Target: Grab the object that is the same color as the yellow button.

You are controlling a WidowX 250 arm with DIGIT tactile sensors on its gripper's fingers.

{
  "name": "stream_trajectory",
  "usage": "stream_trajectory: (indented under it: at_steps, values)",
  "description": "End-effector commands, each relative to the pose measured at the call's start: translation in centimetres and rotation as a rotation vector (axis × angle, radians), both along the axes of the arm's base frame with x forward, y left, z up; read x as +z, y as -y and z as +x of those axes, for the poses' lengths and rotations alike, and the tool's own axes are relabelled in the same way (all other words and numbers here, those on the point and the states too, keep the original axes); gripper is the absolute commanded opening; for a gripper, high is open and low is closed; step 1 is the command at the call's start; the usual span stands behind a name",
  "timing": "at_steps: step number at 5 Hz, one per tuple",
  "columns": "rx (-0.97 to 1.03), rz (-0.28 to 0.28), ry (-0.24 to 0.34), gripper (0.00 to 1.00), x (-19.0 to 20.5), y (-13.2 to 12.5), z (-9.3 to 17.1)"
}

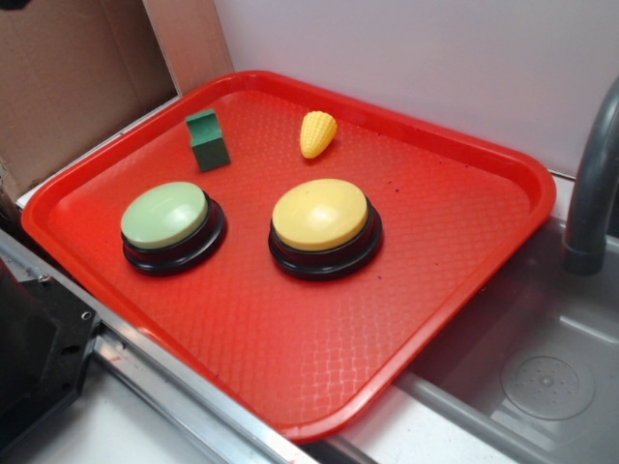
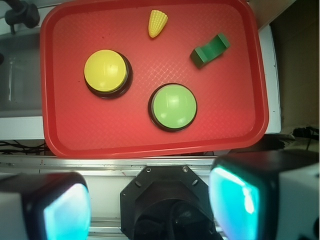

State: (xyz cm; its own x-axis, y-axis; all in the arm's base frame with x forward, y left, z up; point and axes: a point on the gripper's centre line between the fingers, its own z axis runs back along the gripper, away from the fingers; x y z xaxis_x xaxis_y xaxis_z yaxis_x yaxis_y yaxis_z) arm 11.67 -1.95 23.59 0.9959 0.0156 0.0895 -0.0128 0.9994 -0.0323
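the claw [image 2: 150,205] is seen only in the wrist view, where its two blurred fingers stand wide apart at the bottom edge with nothing between them. it hangs high above the near rim of the red plastic tray [image 1: 455,290], well apart from every object, so the task looks not yet begun: the reach, the descent and the closing are all left.

the small yellow plastic toy corn cob [image 1: 317,133] lies on its side near the far edge of the tray, free on all sides. the pale green dome button on a black base [image 1: 321,217] sits between the claw and the corn, so the approach probably must pass above it. the large round yellow dome button and the green cube [image 1: 207,138] stand to the side, apart from the corn. a grey sink [image 1: 542,377] with a dark faucet [image 1: 590,184] is beside the tray.
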Motion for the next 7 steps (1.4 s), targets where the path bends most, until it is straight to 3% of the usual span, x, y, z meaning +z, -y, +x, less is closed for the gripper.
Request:
stream_trajectory:
  at_steps: [1, 3, 4, 5, 6, 7]
  values:
    - [0.0, 0.0, 0.0, 1.0, 0.0, 0.0, 0.0]
    - [0.14, -0.056, 0.092, 1.0, -3.3, 0.4, 6.6]
    - [0.236, -0.022, 0.114, 1.0, -5.5, 0.1, 9.9]
    - [0.288, -0.029, 0.168, 1.0, -7.9, -0.5, 13.3]
    - [0.364, -0.088, 0.21, 1.0, -9.6, -1.4, 15.6]
    - [0.454, -0.059, 0.251, 1.0, -11.6, -2.4, 17.4]
